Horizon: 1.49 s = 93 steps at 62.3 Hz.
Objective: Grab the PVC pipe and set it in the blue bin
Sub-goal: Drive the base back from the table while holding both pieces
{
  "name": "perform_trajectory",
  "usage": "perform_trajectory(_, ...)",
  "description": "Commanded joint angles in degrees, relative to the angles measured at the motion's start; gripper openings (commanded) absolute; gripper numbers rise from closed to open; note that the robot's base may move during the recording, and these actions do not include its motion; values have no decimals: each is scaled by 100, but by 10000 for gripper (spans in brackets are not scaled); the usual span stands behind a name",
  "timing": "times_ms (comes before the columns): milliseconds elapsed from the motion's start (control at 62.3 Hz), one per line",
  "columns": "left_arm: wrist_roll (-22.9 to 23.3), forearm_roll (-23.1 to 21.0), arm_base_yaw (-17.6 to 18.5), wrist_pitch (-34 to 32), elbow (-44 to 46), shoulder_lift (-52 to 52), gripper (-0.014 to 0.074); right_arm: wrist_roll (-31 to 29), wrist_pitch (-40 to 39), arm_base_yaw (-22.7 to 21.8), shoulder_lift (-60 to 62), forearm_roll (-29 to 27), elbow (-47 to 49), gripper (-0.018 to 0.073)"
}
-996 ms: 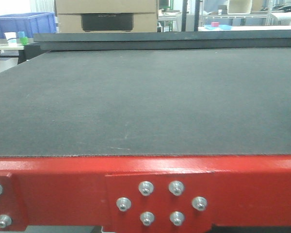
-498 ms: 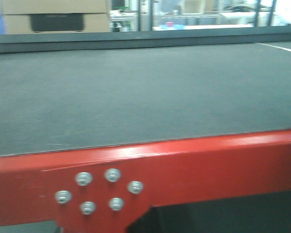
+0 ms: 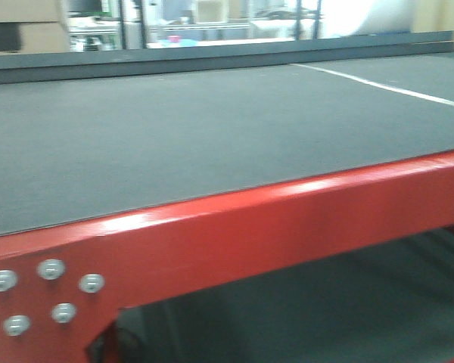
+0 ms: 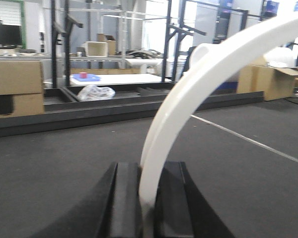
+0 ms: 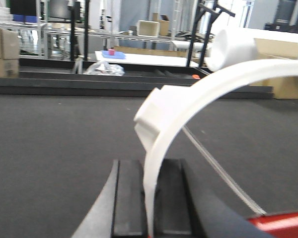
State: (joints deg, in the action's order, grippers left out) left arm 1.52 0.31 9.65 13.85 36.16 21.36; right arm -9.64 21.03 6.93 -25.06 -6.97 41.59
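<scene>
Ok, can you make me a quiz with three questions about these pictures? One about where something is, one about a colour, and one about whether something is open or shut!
1. Where is the pipe?
A. In a bin
B. In the right end effector
C. On the floor

2. What colour is the table frame?
A. Red
B. Blue
C. Yellow

3. How is the left end effector?
A. Open and empty
B. Open around a cup
C. Shut on the strip

Answers:
1 B, because the right wrist view shows the black fingers pinching the pipe's lower end.
2 A, because the front view shows a shiny red bar under the dark mat.
3 C, because the left wrist view shows the white strip rising from between the closed fingers.
</scene>
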Motion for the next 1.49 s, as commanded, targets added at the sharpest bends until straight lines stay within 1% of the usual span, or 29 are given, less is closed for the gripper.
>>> perform_trajectory(0, 15, 13, 41, -154, 5, -22, -111, -29, -176, 4, 28, 44, -3, -162)
perform_trajectory(1478, 15, 13, 41, -154, 5, -22, -111, -29, -176, 4, 28, 44, -3, -162)
